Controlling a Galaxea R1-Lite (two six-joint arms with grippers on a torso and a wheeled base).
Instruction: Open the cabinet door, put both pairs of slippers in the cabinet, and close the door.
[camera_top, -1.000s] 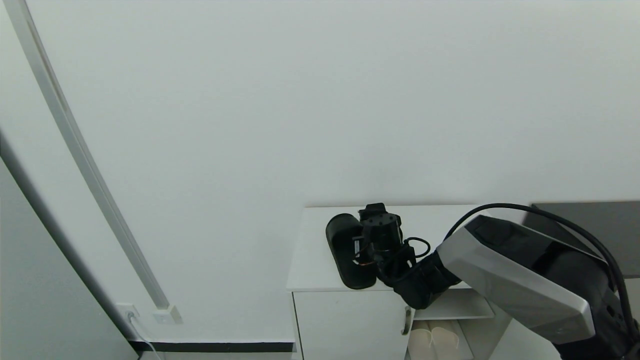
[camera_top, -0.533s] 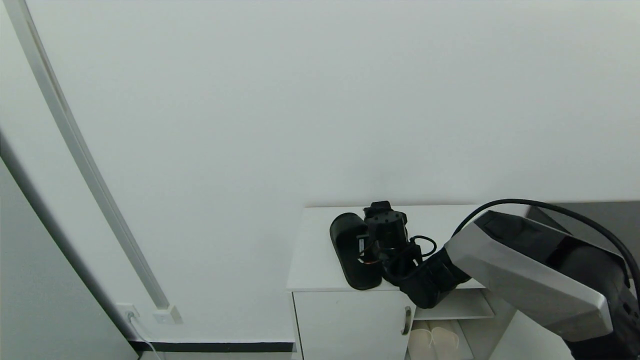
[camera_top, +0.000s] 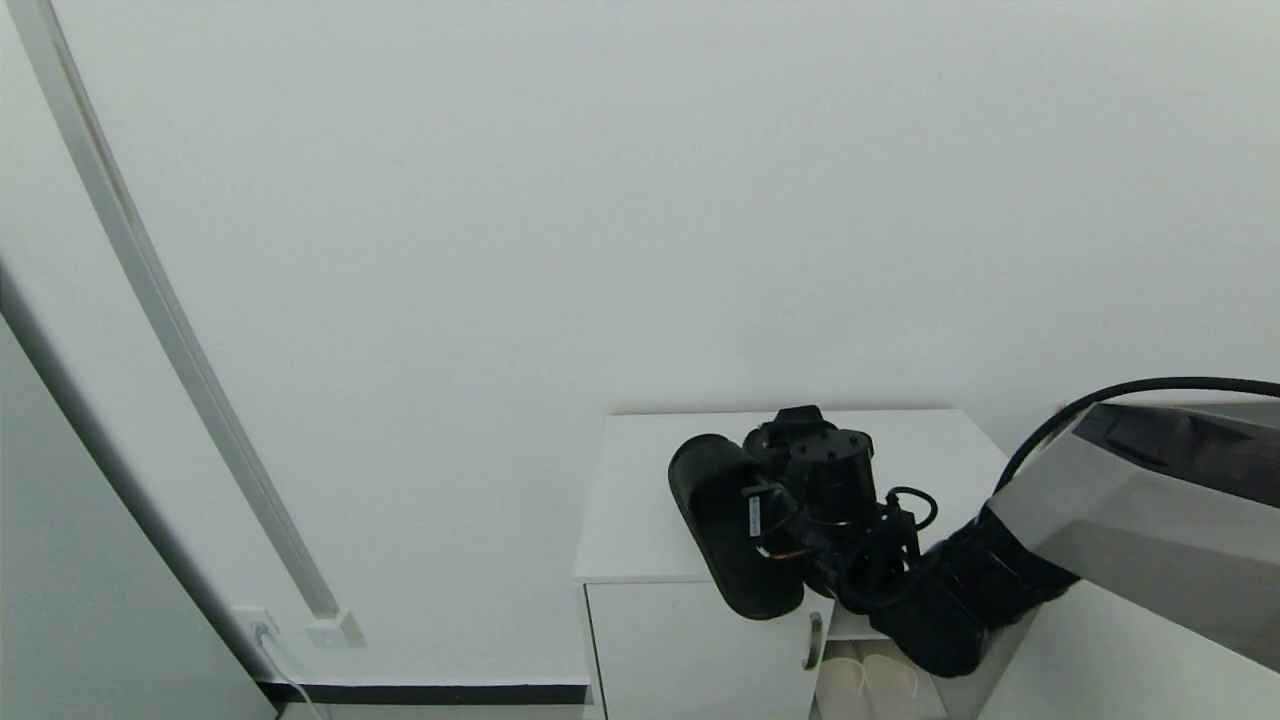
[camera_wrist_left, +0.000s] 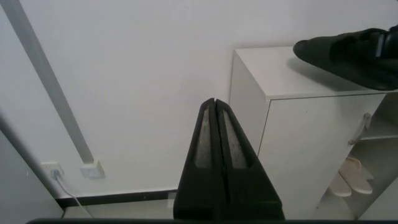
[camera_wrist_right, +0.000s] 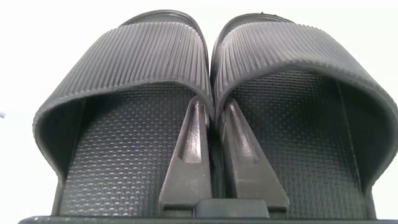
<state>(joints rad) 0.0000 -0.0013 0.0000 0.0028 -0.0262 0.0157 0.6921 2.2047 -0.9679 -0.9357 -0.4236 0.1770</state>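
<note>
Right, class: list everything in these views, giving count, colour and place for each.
cabinet: one, white, against the wall, right side open
black slippers: one pair, black, held over the cabinet top's front edge
pale slippers: one pair, cream, low in the open side
door handle: one, silvery, on the shut left door
wall socket: one, white, low on the wall
trunking: one, white, up the wall
left pincer: one, black, shut, empty
right pincer: one, black, shut on the black slippers
</note>
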